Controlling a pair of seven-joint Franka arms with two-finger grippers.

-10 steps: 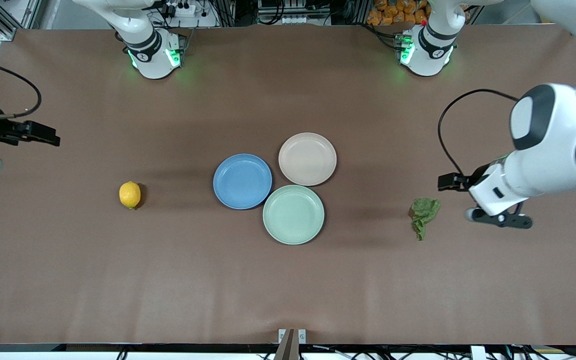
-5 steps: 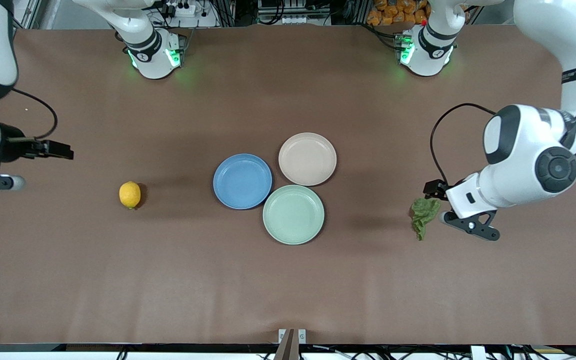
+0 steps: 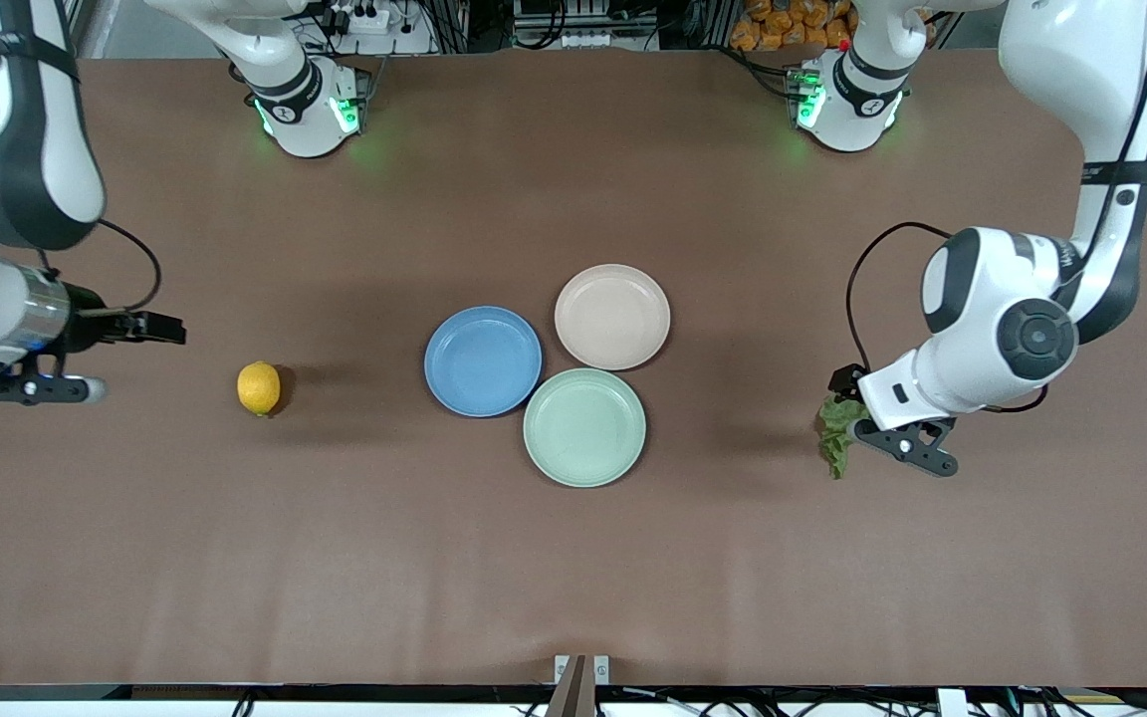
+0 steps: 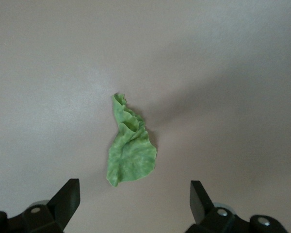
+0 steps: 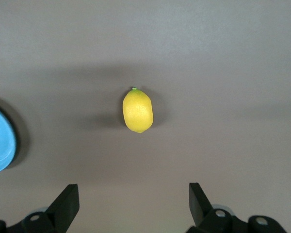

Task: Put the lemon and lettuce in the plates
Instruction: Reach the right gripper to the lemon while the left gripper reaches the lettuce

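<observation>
The yellow lemon [image 3: 259, 387] lies on the brown table toward the right arm's end, and shows in the right wrist view [image 5: 137, 110]. My right gripper [image 3: 31, 386] hangs open and empty over bare table beside it [image 5: 133, 199]. The green lettuce [image 3: 837, 435] lies toward the left arm's end, partly covered by my left hand. It shows whole in the left wrist view [image 4: 130, 145]. My left gripper [image 3: 907, 448] is open and empty over the table at the leaf's edge [image 4: 134, 199]. The blue plate [image 3: 483, 360] and the pinkish-beige plate [image 3: 612, 317] sit empty mid-table.
A pale mint-green plate [image 3: 584, 427] touches the other two plates, nearer the front camera. The blue plate's rim [image 5: 0, 145] shows in the right wrist view. Both arm bases stand at the table's back edge.
Both arms have come down toward the table. The left gripper has come closer to the lettuce, and the right gripper has come closer to the lemon.
</observation>
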